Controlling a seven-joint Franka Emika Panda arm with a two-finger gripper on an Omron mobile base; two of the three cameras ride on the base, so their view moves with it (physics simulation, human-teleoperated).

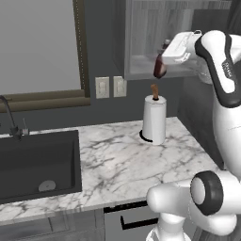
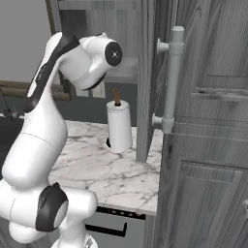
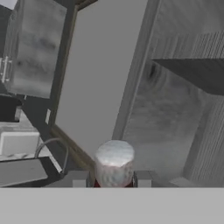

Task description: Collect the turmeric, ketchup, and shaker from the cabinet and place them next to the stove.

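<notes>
Fingers [image 3: 113,178] clamp the ketchup [image 1: 160,68] just outside the cabinet [image 1: 141,70] edge.

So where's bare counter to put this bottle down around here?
Bare marble counter runs between the black sink and the paper-towel roll, and forward of the roll to the counter's front edge. Right of the roll it narrows toward the tall wood-grain panel. The pincer holds the ketchup at the cabinet.

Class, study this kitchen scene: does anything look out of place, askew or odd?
Only the ketchup: it hangs tilted in the air in front of the cabinet, clamped in the shut gripper, above the paper-towel roll. No spills or damage are visible on the counter.
</notes>
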